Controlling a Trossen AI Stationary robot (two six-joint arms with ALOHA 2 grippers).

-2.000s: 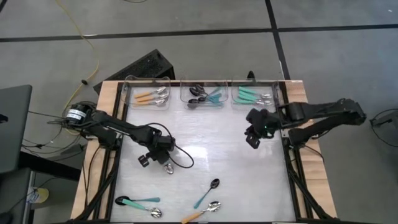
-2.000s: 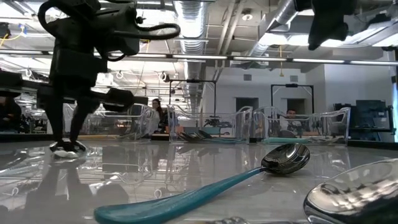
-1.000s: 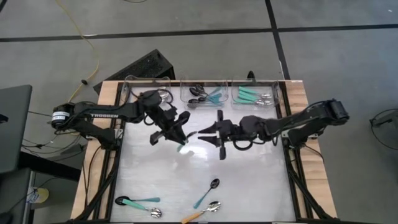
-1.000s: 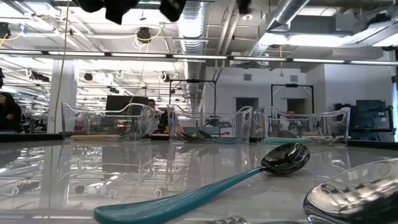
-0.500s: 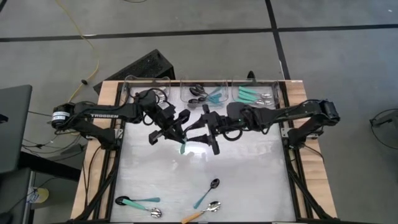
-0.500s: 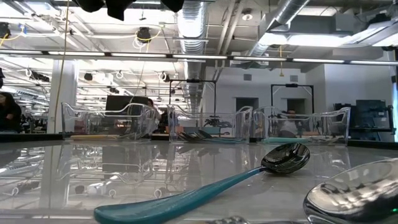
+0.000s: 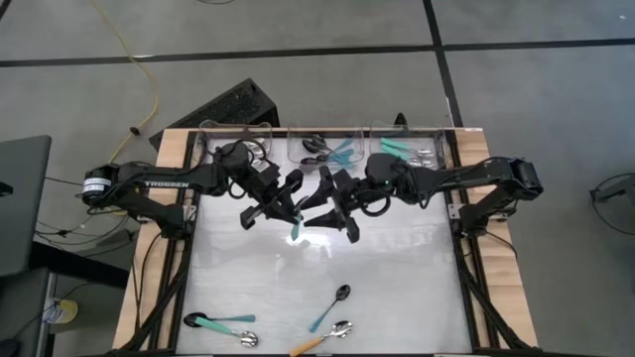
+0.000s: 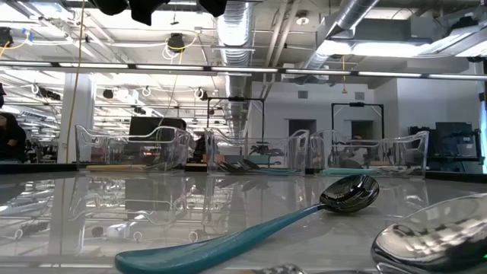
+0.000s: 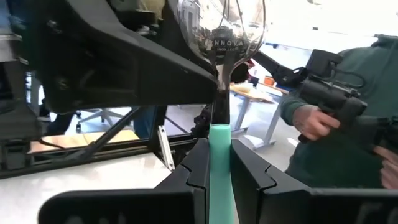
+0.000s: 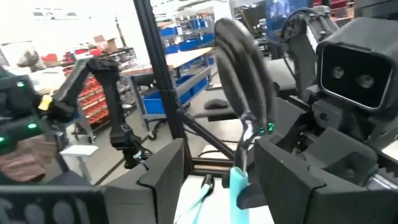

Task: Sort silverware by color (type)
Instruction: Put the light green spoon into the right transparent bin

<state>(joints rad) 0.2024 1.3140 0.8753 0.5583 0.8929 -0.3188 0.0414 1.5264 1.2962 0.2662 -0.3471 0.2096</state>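
Note:
My left gripper (image 7: 290, 210) hovers over the far middle of the table, shut on a spoon (image 9: 219, 43) that has a shiny silver bowl and a teal handle. My right gripper (image 7: 316, 206) faces it from the right, open. In the right wrist view its two fingers (image 10: 163, 171) stand on either side of the spoon (image 10: 241, 93), with a gap on each side. Several more spoons lie near the front edge: a teal-handled one with a black bowl (image 7: 330, 306), an orange-handled silver one (image 7: 323, 338), and another teal-handled one (image 7: 220, 320). My left gripper pinches the spoon's teal handle (image 9: 219, 163) between its two fingers. The fingers lie about level and come from the table's left. The spoon is lifted clear of the table. Its neck and bowl stick out beyond the fingertips, and its handle end (image 7: 295, 229) shows below the gripper.
Three clear bins stand along the far edge: one with orange-handled spoons (image 7: 238, 152), one with black-bowled spoons (image 7: 322, 152), and one with teal-handled silver spoons (image 7: 405, 151). A person's green sleeve and hand (image 9: 311, 118) show beyond the table. The table's middle (image 7: 327, 263) is bare.
My right gripper has moved toward the table's left and a little toward the far edge. It has closed in on my left gripper until its fingers flank the held spoon. My left gripper has risen high above the table with the spoon.

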